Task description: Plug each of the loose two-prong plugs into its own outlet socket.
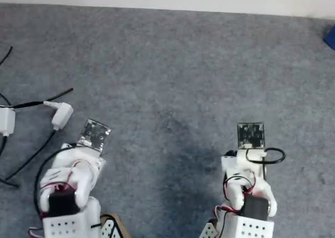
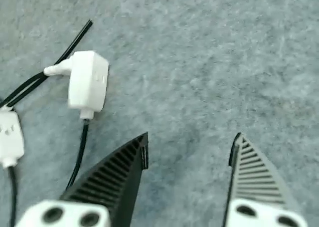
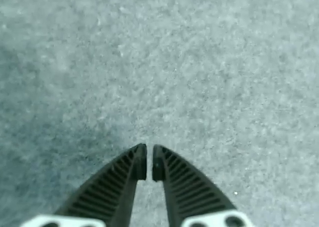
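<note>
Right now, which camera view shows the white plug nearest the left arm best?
The left wrist view: the white plug lies large and close ahead of the open left end effector. The high view gives it small, beside that arm. The right wrist view faces grey carpet.

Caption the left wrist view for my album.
Open left gripper above grey carpet, a white plug lying close by.
</note>
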